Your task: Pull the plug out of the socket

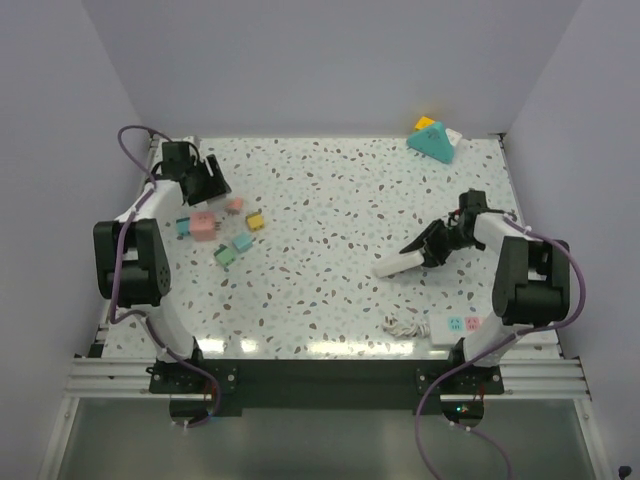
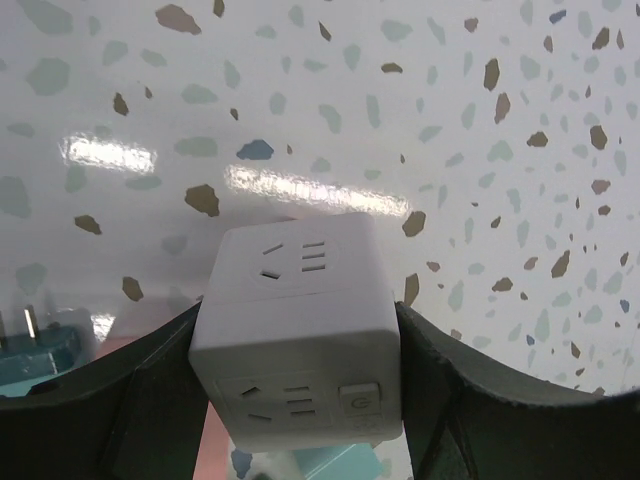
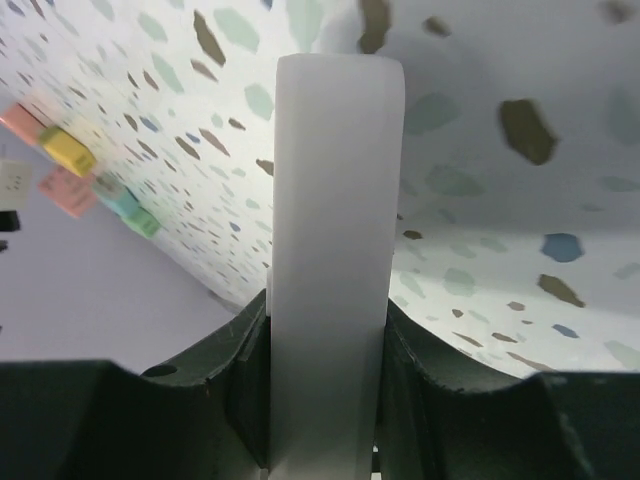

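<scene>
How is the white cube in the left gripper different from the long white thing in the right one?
The cube is blocky, with plug holes and a button; the bar is long, thin and plain where it shows. The cube fills the left gripper; the bar pokes far past the right gripper. Both are white and gripped.

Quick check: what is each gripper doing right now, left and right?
The left gripper is closed on the white cube socket.
The right gripper is closed on the long white block.
</scene>
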